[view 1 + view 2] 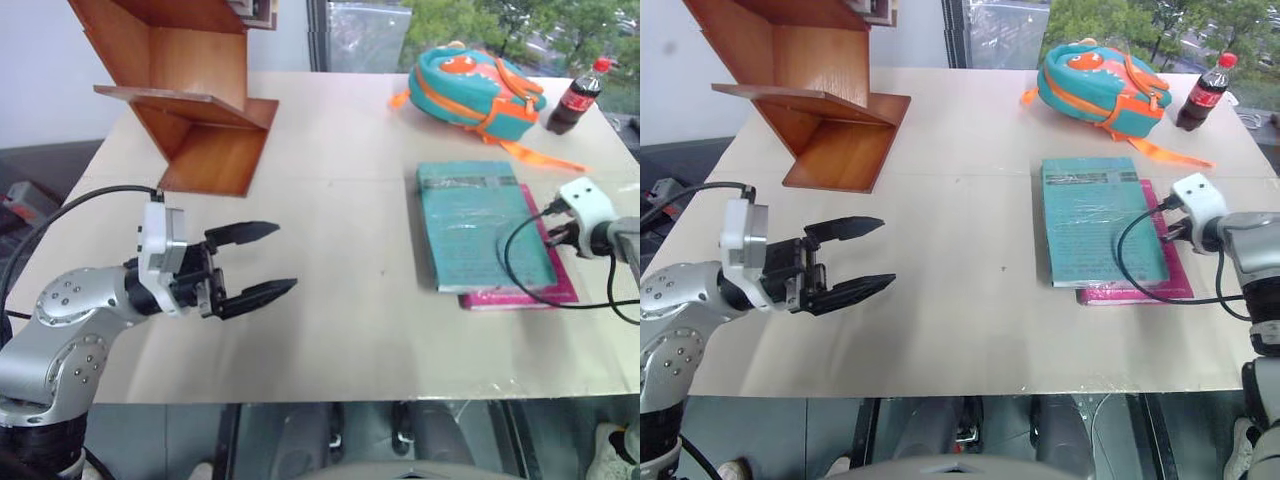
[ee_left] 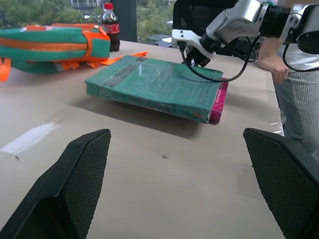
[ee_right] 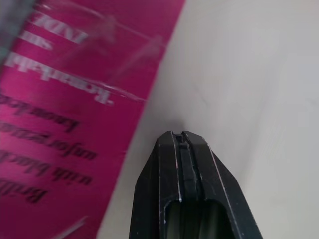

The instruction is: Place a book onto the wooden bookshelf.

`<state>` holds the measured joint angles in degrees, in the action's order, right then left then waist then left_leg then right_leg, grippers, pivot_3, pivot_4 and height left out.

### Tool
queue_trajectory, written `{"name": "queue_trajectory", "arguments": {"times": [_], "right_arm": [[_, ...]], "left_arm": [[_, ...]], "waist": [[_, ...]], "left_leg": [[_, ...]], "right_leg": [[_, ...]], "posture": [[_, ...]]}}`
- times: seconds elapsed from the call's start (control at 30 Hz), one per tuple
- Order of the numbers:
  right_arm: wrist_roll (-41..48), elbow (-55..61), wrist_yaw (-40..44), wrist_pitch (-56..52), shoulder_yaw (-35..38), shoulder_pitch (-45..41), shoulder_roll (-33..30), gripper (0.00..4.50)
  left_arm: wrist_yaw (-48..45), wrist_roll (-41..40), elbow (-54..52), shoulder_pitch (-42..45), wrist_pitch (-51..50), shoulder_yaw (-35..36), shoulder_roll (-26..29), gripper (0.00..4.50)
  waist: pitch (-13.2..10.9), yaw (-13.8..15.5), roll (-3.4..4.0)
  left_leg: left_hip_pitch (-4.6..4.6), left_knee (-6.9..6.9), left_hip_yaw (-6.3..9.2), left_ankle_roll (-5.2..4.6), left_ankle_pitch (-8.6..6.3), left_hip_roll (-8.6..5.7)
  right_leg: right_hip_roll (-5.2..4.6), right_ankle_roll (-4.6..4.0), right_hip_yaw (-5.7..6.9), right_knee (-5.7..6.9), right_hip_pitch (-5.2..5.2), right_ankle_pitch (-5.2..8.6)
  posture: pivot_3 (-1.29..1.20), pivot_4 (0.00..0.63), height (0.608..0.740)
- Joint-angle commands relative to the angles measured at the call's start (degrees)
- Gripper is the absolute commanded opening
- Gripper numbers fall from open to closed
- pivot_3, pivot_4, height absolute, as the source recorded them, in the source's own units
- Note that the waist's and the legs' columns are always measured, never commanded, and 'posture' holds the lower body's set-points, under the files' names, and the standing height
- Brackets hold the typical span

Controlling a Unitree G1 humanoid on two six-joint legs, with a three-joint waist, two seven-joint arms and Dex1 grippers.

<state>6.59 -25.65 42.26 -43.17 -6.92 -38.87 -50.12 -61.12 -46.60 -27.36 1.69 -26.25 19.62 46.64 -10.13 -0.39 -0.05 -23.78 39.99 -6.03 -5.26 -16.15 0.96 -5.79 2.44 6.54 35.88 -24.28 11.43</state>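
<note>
A: The book lies flat on the bench, resting on the magenta book; the wooden bookshelf stands well apart at the far left corner.

B: And the right gripper?

A: Its fingers are clenched together on nothing, tip at the bench just beside the magenta cover's edge; the risk, I think, is that it wedges under the wrong book, or drags both together.

B: The left gripper?

A: Fingers released wide, hovering over the bench near the shelf side; the glossy cover looks slippery, so a one-sided lift may let the book slide off.
</note>
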Motion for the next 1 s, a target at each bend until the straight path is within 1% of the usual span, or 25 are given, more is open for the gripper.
{"name": "queue_trajectory", "arguments": {"times": [0.03, 0.23, 0.4, 0.47, 0.53, 0.6, 0.63, 0.67, 0.73, 0.77, 0.8, 0.83, 0.87, 0.9, 0.93, 0.97, 1.0], "right_arm": [[1.7, 4.2, 2.2, -3.1, 0.8, -0.8, 2.0, 0.05], [4.1, 11.6, 1.9, -8.0, 2.8, -1.0, 6.9, 0.05], [6.3, 17.3, 0.6, -10.5, 3.1, -0.8, 12.3, 0.05], [6.1, 19.2, 0.0, -8.8, 2.3, 0.3, 14.0, 0.05], [5.1, 20.6, -1.0, -4.9, 2.6, 2.2, 14.7, 0.05], [4.3, 22.6, -1.0, 0.3, 3.8, 4.7, 13.6, 0.05], [4.5, 24.0, 0.2, 2.4, 4.9, 6.5, 11.9, 0.05], [4.3, 25.4, 0.7, 4.7, 6.2, 8.2, 10.3, 0.28], [5.4, 28.5, 2.1, 5.8, 9.1, 11.8, 7.2, 0.86], [6.3, 31.5, 3.5, 6.8, 11.0, 14.8, 5.2, 1.37], [8.6, 36.0, 5.9, 7.6, 14.6, 18.8, 3.4, 1.73], [11.1, 40.1, 7.6, 7.1, 17.7, 22.0, 2.3, 2.39], [13.4, 43.3, 8.7, 6.3, 20.6, 24.7, 1.6, 2.69], [16.4, 47.9, 10.8, 5.7, 24.5, 28.4, 0.8, 3.21], [19.5, 51.9, 12.2, 4.2, 27.9, 31.4, 0.3, 3.34], [22.6, 56.3, 13.2, 2.4, 31.6, 34.6, 0.0, 4.05], [25.1, 60.0, 13.8, 0.7, 34.5, 37.3, -0.2, 4.35]], "left_arm": [[1.1, -1.4, -2.8, -0.9, 0.1, 1.9, -0.2, 4.5], [1.8, -1.1, -2.7, -2.0, 0.7, 1.9, -0.3, 4.5], [2.1, -1.0, -2.3, -1.6, 0.7, 1.4, -0.4, 4.5], [2.2, -0.7, -2.1, -1.4, 0.7, 1.1, -0.3, 4.5], [2.9, 0.1, -1.7, -1.4, 0.3, 0.8, 0.1, 4.5], [3.7, 1.0, -1.1, -1.3, 0.2, 0.7, 0.2, 4.5], [4.2, 1.2, -0.7, -1.2, -0.1, 0.7, 0.1, 4.5], [4.4, 1.7, -0.2, -1.2, 0.0, 0.7, 0.1, 4.5], [4.4, 2.5, 0.3, -1.4, 0.2, 0.5, 0.2, 4.5], [4.7, 2.6, 0.7, -1.4, -0.2, 0.6, 0.2, 4.5], [5.1, 2.8, 1.5, -1.3, -0.8, 0.5, 0.2, 4.5], [5.7, 2.5, 2.3, -1.1, -1.7, 0.7, 0.1, 4.5], [6.4, 2.0, 3.1, -0.8, -2.9, 0.8, 0.1, 4.5], [7.2, 1.6, 4.3, -0.3, -4.1, 0.9, 0.1, 4.5], [8.2, 0.9, 5.3, 0.3, -5.8, 1.0, 0.1, 4.5], [9.7, -0.3, 6.5, 1.1, -9.2, 1.1, 0.7, 4.5], [11.0, -0.8, 7.6, 1.8, -12.0, 1.0, 1.3, 4.5]], "waist": [[0.0, -0.3, 0.0], [0.0, -1.2, 0.01], [0.0, -1.2, 0.03], [0.0, -1.1, 0.03], [0.0, -0.5, 0.03], [0.0, 0.0, 0.03], [0.0, 0.1, 0.04], [0.0, 0.3, 0.04], [0.0, 0.6, 0.08], [0.0, 0.7, 0.1], [-0.1, 1.1, 0.11], [-0.1, 1.1, 0.11], [0.0, 1.2, 0.12], [0.0, 1.2, 0.13], [0.0, 1.2, 0.14], [0.0, 1.1, 0.15], [0.0, 1.1, 0.14]], "left_leg": [[0.0, 0.0, 0.0, 0.0, 0.0, 0.0], [0.08, 0.0, -0.03, 0.11, 0.06, 0.17], [0.06, 0.0, -0.02, 0.15, 0.08, 0.2], [0.04, 0.0, -0.02, 0.15, 0.08, 0.19], [0.02, 0.0, -0.02, 0.15, 0.08, 0.16], [-0.03, 0.0, 0.03, 0.15, 0.08, 0.11], [-0.04, 0.0, 0.03, 0.16, 0.08, 0.09], [-0.05, -0.01, 0.03, 0.15, 0.08, 0.07], [-0.06, -0.01, 0.04, 0.15, 0.08, 0.01], [-0.06, -0.01, 0.03, 0.15, 0.08, -0.01], [-0.06, -0.01, 0.02, 0.15, 0.08, -0.01], [-0.06, -0.03, 0.03, 0.15, 0.08, -0.01], [-0.03, -0.05, 0.06, 0.15, 0.08, 0.0], [-0.01, -0.09, 0.08, 0.15, 0.08, 0.06], [0.03, -0.09, 0.07, 0.15, 0.08, 0.1], [0.04, -0.09, 0.07, 0.17, 0.09, 0.15], [0.09, -0.09, 0.06, 0.17, 0.09, 0.2]], "right_leg": [[0.0, 0.0, 0.01, 0.0, 0.0, 0.0], [0.13, -0.04, -0.02, 0.05, 0.0, -0.02], [0.18, -0.06, -0.04, 0.07, -0.02, -0.03], [0.17, -0.07, -0.04, 0.07, -0.03, -0.04], [0.15, -0.07, -0.04, 0.07, -0.07, -0.04], [0.13, -0.08, 0.0, 0.06, -0.08, -0.04], [0.11, -0.08, 0.02, 0.06, -0.08, -0.04], [0.09, -0.08, 0.01, 0.06, -0.08, -0.04], [0.05, -0.07, 0.01, 0.05, -0.08, -0.03], [0.03, -0.06, 0.01, 0.05, -0.07, -0.03], [0.03, -0.05, 0.0, 0.04, -0.08, -0.03], [0.04, -0.04, 0.01, 0.04, -0.08, -0.01], [0.04, -0.04, 0.02, 0.04, -0.06, -0.01], [0.1, -0.02, 0.03, 0.03, -0.06, 0.01], [0.14, -0.02, 0.02, 0.03, -0.03, 0.01], [0.19, 0.02, 0.01, 0.03, -0.02, 0.03], [0.23, 0.07, -0.02, 0.04, 0.01, 0.06]], "posture": [[0.0, 0.15, 0.74], [0.0, 0.15, 0.74], [0.0, 0.15, 0.74], [0.0, 0.15, 0.74], [0.0, 0.15, 0.74], [0.0, 0.15, 0.74], [0.0, 0.15, 0.74], [0.0, 0.15, 0.74], [0.0, 0.15, 0.74], [0.0, 0.15, 0.74], [0.0, 0.15, 0.74], [0.0, 0.15, 0.74], [0.0, 0.15, 0.74], [0.0, 0.15, 0.74], [0.0, 0.15, 0.74], [0.0, 0.15, 0.74], [0.0, 0.15, 0.74]]}}
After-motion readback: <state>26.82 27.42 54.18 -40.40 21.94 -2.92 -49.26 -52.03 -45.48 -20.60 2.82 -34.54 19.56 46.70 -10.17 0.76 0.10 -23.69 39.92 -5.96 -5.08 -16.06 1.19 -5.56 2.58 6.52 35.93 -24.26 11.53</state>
